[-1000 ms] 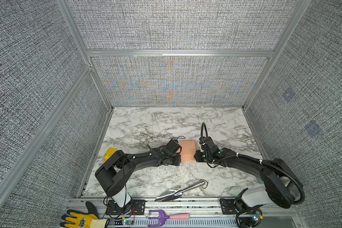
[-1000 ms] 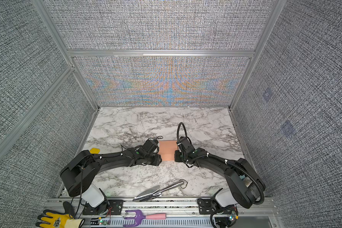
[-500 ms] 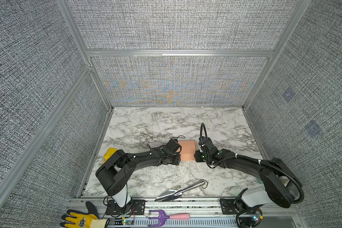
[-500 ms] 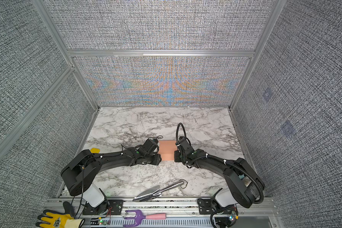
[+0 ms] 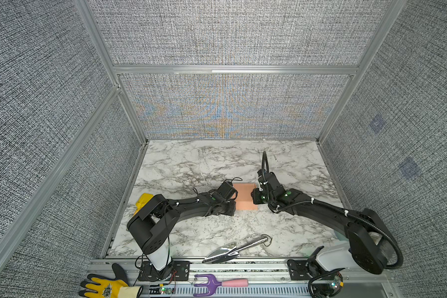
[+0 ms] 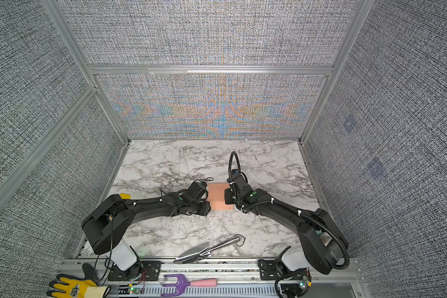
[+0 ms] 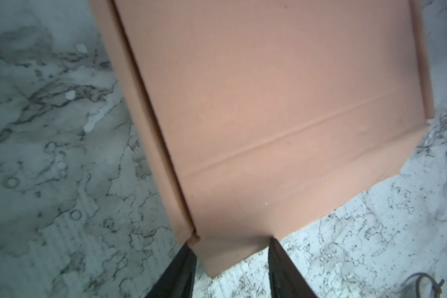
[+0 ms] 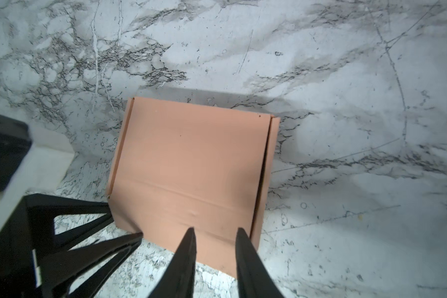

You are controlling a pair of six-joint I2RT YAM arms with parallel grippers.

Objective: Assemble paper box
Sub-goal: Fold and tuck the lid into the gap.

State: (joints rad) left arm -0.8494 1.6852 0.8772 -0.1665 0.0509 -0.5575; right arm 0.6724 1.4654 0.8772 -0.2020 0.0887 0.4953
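A salmon-pink paper box point(image 5: 245, 197), folded shut into a low rectangular mailer, is shown lying flat near the middle of the marble surface point(image 5: 191, 165). Its plain lid is crossed by one crease.

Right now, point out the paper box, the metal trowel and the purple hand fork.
paper box point(image 5: 245, 196), in a top view, middle of its pink top face.
metal trowel point(image 5: 218, 255), in a top view, on its shiny blade.
purple hand fork point(image 5: 213, 283), in a top view, on its purple head.
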